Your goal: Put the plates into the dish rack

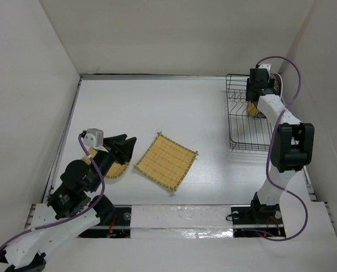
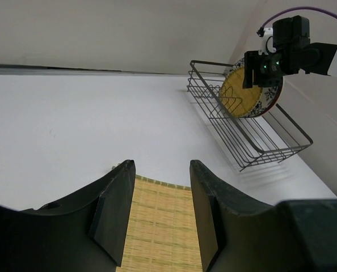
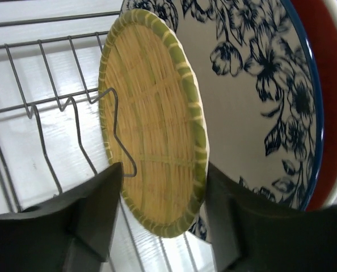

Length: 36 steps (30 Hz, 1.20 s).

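While the right gripper (image 3: 164, 170) hangs inside the dish rack (image 1: 236, 122) at the far right of the table (image 1: 157, 107), its jaws stand apart, one dark finger (image 3: 95, 215) on either side of the lower rim of a bamboo disc (image 3: 154, 130). Whether either finger touches that rim, I cannot tell. The disc stands on edge among the wire dividers, a bent wire crossing its face, and it leans back against the white-and-blue floral plate (image 3: 253, 96). Behind that one, the red-edged plate (image 3: 327, 85) shows just at the right border. Three pieces upright in the rack, stacked face to face at the far end!

Over on the left, the left gripper (image 1: 126, 148) sits high above the table with its jaws partly open and nothing between them. From overhead, the second bamboo disc (image 1: 118, 171) lies flat beneath it, mostly covered by the black fingers, its yellow edge peeking out on the near side. Just to the right of that, the square woven mat (image 1: 165, 161) lies flat on the table, turned like a diamond, close beside the disc and well apart from the rack. Through the left wrist camera, the mat's striped weave fills the gap between the two open fingers (image 2: 109, 215), with the rack and the right arm seen far off at upper right.
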Tool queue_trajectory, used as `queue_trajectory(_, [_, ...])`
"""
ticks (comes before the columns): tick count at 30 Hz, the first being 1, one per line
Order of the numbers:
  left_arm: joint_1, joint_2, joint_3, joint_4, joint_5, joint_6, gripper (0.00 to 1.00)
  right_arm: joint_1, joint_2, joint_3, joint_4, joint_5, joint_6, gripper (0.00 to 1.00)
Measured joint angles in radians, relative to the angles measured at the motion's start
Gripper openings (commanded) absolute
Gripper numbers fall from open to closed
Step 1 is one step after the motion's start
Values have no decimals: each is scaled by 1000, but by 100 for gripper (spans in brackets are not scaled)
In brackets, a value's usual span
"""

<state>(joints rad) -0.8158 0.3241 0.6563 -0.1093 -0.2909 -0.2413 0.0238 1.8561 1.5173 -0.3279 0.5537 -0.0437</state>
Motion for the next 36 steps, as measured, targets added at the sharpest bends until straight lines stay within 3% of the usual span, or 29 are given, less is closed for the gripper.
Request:
queue_trajectory(6, [0,6,0,0,-8,0,41,45,-106,-84,31,22,80,73])
queue_trajectory(12, [0,19,0,0,-21,0,41,172,-281,-192,127,65,143,70])
queue_trajectory(14, [0,21,0,-1,-26,0,41,227,-340,-245,177,54,156,61])
queue_trajectory(15, [0,22,0,-1,-31,0,41,259,-369,-275,197,36,161,37])
queue_trajectory(17, [0,23,0,0,-36,0,40,324,-415,-342,249,-40,179,19])
queue_trajectory(18, [0,23,0,-1,-39,0,40,357,-429,-371,272,-90,182,1])
queue_trajectory(20, [0,25,0,-1,-46,0,34,431,-428,-409,308,-203,202,0])
queue_trajectory(26, [0,27,0,-2,-91,-1,0,659,-264,-420,407,-492,275,2])
queue_trajectory(29, [0,14,-2,-3,-127,1,0,747,-124,-351,433,-586,316,19])
queue_trajectory(30, [0,1,-4,-3,-140,1,0,770,-68,-310,443,-613,333,37])
queue_trajectory(33, [0,-53,-9,-2,-182,1,0,825,84,-175,455,-668,361,65])
queue_trajectory(36, [0,-90,-10,14,-217,2,7,866,205,-32,447,-685,366,68])
